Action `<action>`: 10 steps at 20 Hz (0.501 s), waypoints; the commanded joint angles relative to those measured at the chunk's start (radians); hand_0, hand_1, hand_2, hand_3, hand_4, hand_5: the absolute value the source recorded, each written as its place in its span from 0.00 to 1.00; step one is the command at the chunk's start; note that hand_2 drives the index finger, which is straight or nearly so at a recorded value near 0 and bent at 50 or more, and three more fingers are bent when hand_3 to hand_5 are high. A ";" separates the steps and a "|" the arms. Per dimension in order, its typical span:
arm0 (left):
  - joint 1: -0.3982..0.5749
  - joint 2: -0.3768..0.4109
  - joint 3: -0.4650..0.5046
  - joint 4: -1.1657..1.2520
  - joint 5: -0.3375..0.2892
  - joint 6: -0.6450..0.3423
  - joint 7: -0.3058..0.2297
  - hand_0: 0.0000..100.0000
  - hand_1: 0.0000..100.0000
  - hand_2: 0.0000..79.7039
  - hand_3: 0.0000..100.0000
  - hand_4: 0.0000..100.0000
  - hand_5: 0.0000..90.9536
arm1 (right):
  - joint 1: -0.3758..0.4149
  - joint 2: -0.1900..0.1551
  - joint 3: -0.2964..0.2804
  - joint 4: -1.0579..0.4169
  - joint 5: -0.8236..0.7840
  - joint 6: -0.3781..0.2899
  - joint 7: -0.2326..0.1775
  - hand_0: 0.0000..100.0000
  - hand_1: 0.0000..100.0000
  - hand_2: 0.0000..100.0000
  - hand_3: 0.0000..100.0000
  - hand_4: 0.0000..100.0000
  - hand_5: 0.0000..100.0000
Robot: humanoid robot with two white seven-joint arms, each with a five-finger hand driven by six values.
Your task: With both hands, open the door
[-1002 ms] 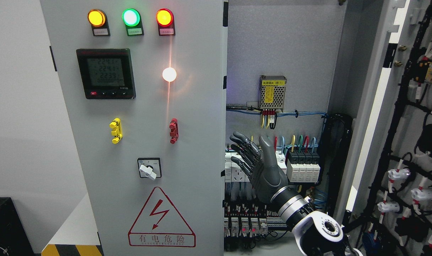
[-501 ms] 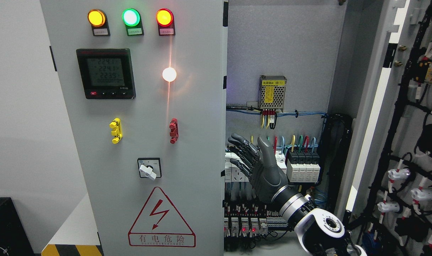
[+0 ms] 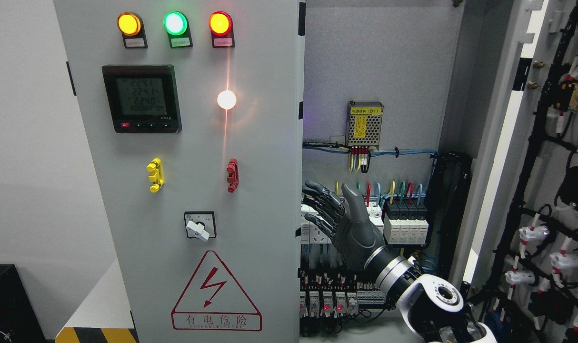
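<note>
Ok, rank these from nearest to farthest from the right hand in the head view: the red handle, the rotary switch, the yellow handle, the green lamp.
From the right hand:
1. Red handle, left of the hand and slightly higher on the door.
2. Rotary switch, further left, level with the hand.
3. Yellow handle, further left still.
4. Green lamp, far up at the door's top.

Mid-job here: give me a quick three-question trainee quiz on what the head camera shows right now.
1. True or false: the right hand grips the rotary switch on the left door.
2. Which indicator lamp sits in the middle of the top row? A) green lamp B) blue C) white
3. Fill in: the right door stands ____ , showing the wiring inside.

Key: 1 false, the hand hangs open inside the cabinet, fingers spread, holding nothing. 2 A. 3 open.
</note>
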 commanded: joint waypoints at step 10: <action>0.000 0.000 0.000 0.000 -0.002 0.000 0.000 0.00 0.00 0.00 0.00 0.00 0.00 | -0.034 -0.010 -0.011 0.056 -0.001 0.002 0.058 0.00 0.00 0.00 0.00 0.00 0.00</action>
